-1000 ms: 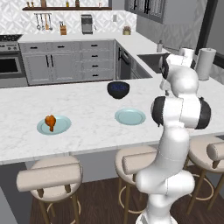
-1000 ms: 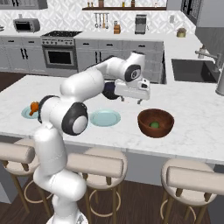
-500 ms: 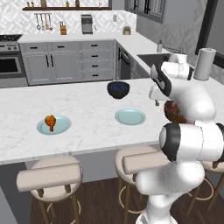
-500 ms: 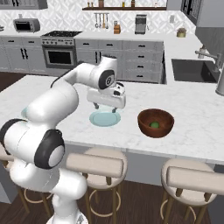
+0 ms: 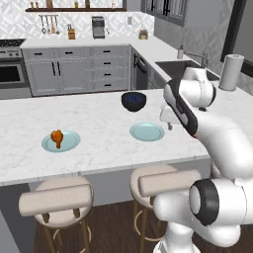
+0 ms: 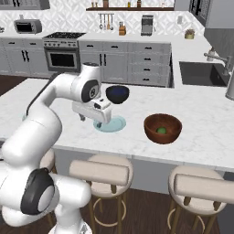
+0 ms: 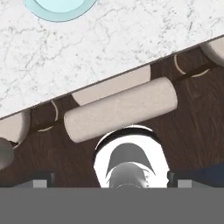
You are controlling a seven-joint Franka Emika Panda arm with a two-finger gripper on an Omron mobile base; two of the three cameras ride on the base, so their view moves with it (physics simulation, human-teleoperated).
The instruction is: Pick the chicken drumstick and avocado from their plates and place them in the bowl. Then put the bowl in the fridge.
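The chicken drumstick [image 5: 57, 138] lies on the left teal plate [image 5: 69, 145]. The second plate [image 5: 147, 132] [image 6: 114, 125] [image 7: 61, 9] is bare. In the wooden bowl [image 6: 162, 129] on the right of the island sits the dark green avocado [image 6: 161, 130]. My gripper [image 6: 91, 121] [image 5: 169, 123] hangs open high above the stool in front of the counter, well short of the bare plate, holding nothing. Its fingertips [image 7: 43, 178] stand wide apart, looking down past the counter edge. The fridge is out of view.
A navy bowl [image 5: 134, 101] [image 6: 117, 93] stands behind the bare plate. Padded stools [image 5: 55, 196] [image 6: 101, 170] line the island's near side. The sink [image 6: 201, 73] and a paper towel roll [image 5: 230, 71] are at the far right.
The arm has swung left, away from the wooden bowl and back toward the base, short of the counter. The gripper stayed open and empty; the avocado stayed in the bowl.
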